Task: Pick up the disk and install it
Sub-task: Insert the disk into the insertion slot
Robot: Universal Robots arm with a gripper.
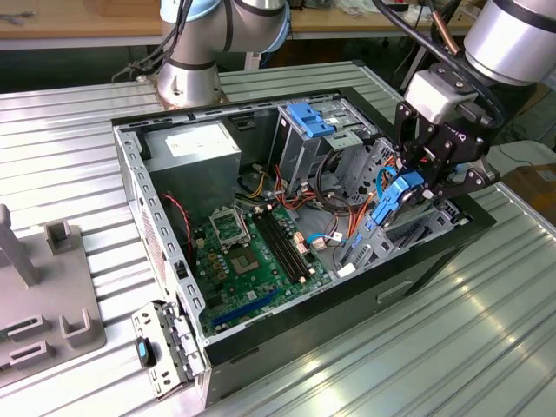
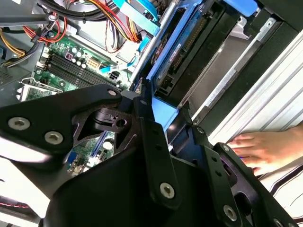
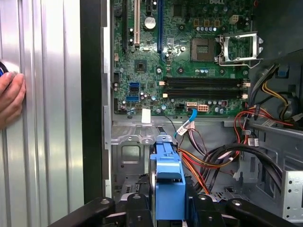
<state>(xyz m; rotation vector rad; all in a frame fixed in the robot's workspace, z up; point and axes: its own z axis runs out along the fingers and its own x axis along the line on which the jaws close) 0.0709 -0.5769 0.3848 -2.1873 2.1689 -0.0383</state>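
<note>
Gripper (image 1: pixel 420 178) hangs over the open PC case (image 1: pixel 132 187), at abt 3 o'clock of the case in the exterior view. Its jaws are pinched tight on the disk (image 1: pixel 393 198), one on each side of its blue frame. Disk stands on its edge, tilted, over the metal bay by the case's wall, close to the wires (image 1: pixel 334 195). Green board (image 1: pixel 252 261) lies at abt 9 o'clock from the disk. Tall cage w/ blue top (image 1: pixel 306 122) is at abt 11 o'clock from it, and the grey box (image 1: pixel 193 149) is farther out that way. In the first wrist view a hand (image 3: pixel 10 97) rests on the ribbed table (image 3: pixel 52 118), just outside the case's black wall.
</note>
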